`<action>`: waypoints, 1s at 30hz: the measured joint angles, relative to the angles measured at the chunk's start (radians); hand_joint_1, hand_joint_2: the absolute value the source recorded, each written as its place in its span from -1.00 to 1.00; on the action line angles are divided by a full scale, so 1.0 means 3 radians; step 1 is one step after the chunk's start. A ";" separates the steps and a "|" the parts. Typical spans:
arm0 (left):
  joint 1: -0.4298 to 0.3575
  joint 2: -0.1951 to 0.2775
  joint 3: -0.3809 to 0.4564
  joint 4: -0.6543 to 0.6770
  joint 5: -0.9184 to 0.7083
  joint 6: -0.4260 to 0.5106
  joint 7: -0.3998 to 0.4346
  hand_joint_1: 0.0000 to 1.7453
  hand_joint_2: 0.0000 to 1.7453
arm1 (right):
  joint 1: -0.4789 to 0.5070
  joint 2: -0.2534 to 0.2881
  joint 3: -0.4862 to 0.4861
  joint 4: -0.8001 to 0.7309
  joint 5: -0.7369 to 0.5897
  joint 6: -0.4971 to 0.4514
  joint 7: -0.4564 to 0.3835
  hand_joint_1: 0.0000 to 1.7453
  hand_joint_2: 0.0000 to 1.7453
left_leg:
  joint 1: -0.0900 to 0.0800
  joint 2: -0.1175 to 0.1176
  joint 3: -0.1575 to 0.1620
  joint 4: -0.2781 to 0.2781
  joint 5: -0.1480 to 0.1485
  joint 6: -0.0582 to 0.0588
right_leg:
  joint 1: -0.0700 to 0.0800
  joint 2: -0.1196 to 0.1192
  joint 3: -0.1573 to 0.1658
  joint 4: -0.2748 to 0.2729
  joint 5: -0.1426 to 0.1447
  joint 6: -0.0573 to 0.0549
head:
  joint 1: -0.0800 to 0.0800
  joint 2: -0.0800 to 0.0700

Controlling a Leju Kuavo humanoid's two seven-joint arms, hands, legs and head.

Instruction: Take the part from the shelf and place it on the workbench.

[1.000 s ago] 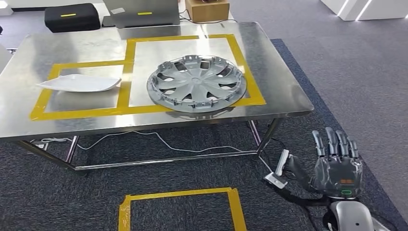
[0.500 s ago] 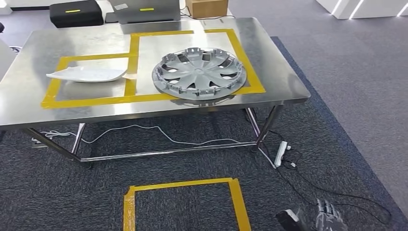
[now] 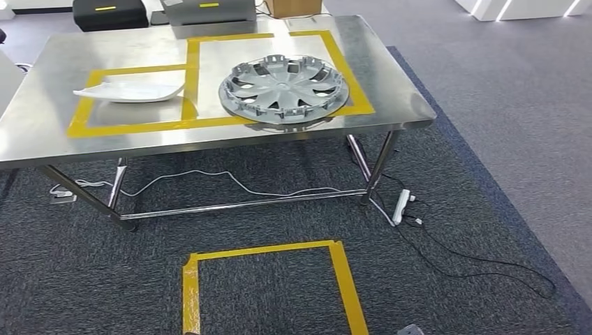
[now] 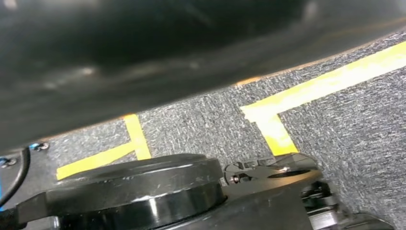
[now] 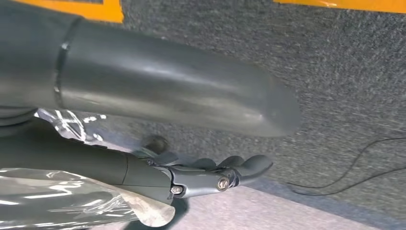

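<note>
Grey carpet surrounds a steel workbench in the head view. The round silver wheel cover lies flat, hollow side up, in the right yellow-taped square; being round, it has no long axis. A white part lies lengthwise across the left square.

Right wrist view: the right hand hangs over carpet, fingers loosely extended, holding nothing.

Left wrist view: the left hand's state cannot be told.

Right hand: dark grey, smooth thick thumb, darker fingers with rounded tips, small silver screws at the joints. Clear crinkled plastic film wraps the part behind it. Left hand: black glossy round housing, scuffed, dark linkage with small screws; thin black cable beside it.
</note>
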 joint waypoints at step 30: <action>-0.0044 0.0083 -0.0267 0.0206 -0.0652 0.0372 0.0448 -1.00 -1.00 | -0.0275 -0.0046 -0.0503 0.0809 0.0059 0.0804 0.0954 -1.00 -1.00 | -0.0024 0.0019 -0.0002 0.0199 0.0053 0.0039 | 0.0062 -0.0028 0.0018 0.0001 -0.0007 -0.0050 | 0.0005 0.0000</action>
